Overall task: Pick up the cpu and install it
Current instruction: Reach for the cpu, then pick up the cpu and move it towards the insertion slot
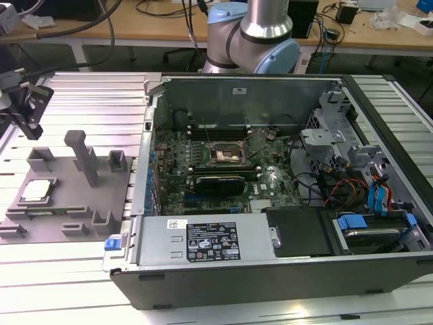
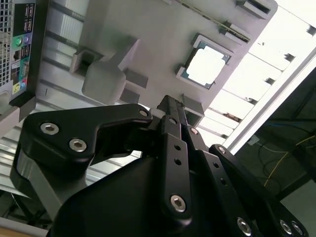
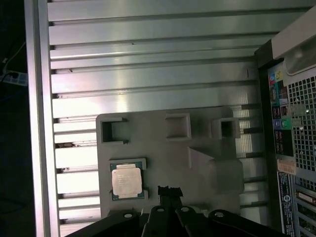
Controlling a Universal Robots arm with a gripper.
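Cpu (image 1: 37,191) lies flat, silvery top up, in a shallow square pocket of the grey tray (image 1: 67,196), toward the exterior view's left. It also shows in both wrist views (image 2: 207,65) (image 3: 127,180). It is untouched and nothing rests on it.

Gripper (image 3: 169,191) hangs above the tray, clear of it and off to one side of the cpu, not over it. Jaws stand together, tips meeting, nothing held between them.

Tray sits on a slatted aluminium table (image 1: 88,95), just beside the open computer case (image 1: 270,271). Inside the case, the dark square socket (image 1: 225,157) sits near the middle of the green motherboard (image 1: 270,179), well apart from the cpu.
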